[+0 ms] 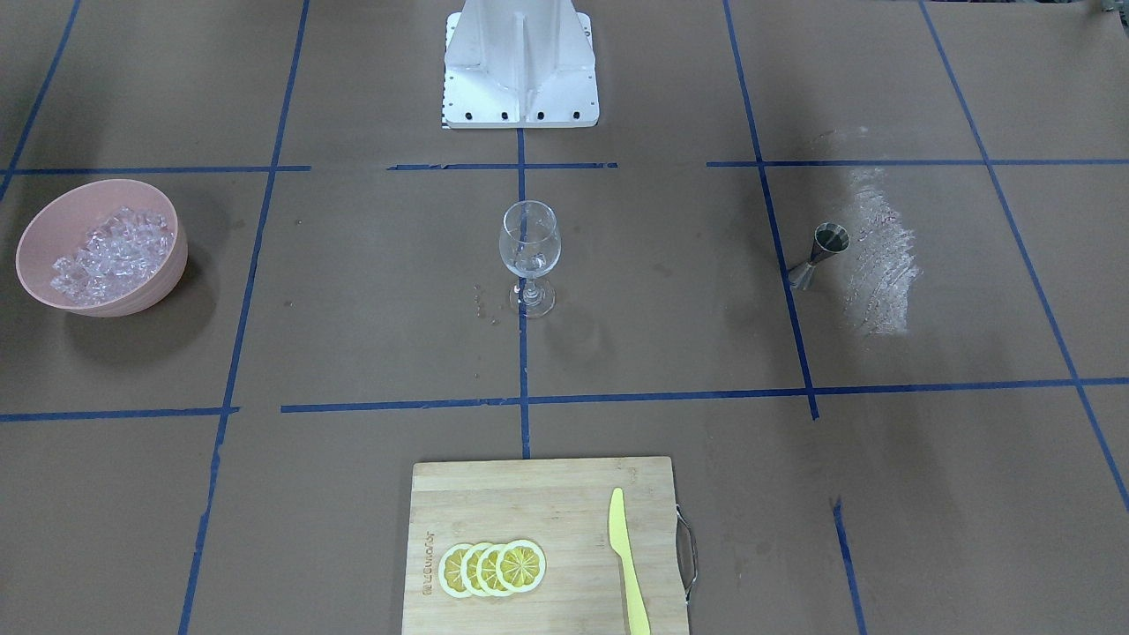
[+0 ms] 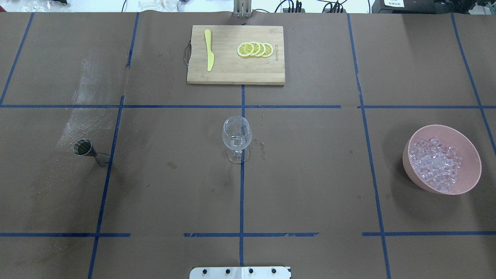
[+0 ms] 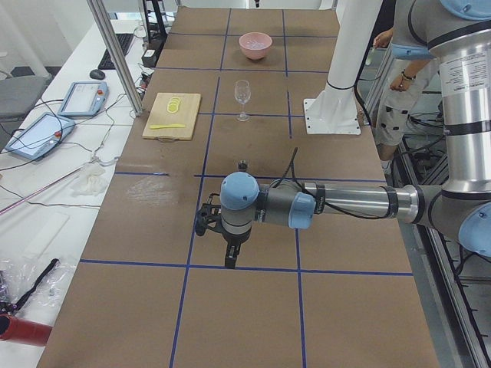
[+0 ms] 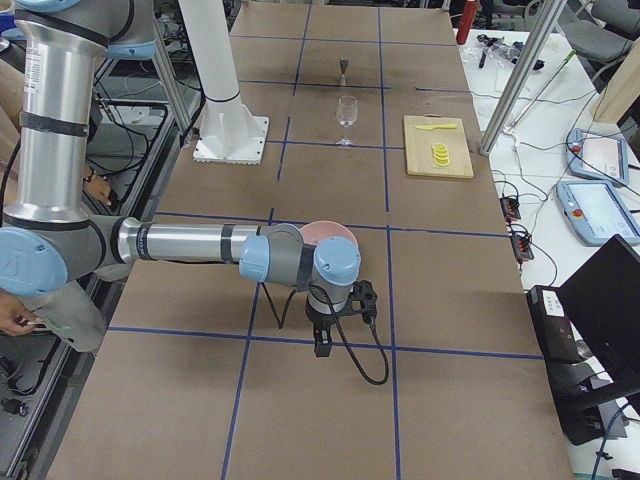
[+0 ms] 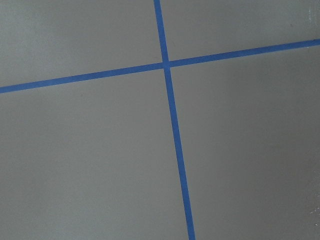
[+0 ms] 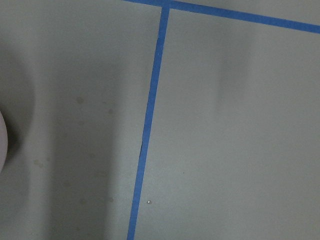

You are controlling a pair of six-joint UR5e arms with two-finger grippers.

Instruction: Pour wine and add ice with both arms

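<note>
A clear wine glass (image 1: 529,251) stands upright at the table's middle and also shows in the overhead view (image 2: 236,135). The ice (image 1: 110,251) is a heap of small clear cubes in a pink bowl (image 2: 410,170) on the robot's right side. A small metal jigger (image 2: 90,152) stands on the robot's left side. My left gripper (image 3: 230,257) shows only in the exterior left view, pointing down near the table's left end. My right gripper (image 4: 323,345) shows only in the exterior right view, pointing down just past the bowl. I cannot tell whether either is open or shut.
A wooden cutting board (image 2: 232,73) at the far middle carries lemon slices (image 2: 255,49) and a yellow knife (image 2: 209,50). The white pedestal (image 1: 520,62) stands behind the glass. A white smear (image 1: 878,256) marks the paper beside the jigger. A person (image 3: 399,84) stands by the robot.
</note>
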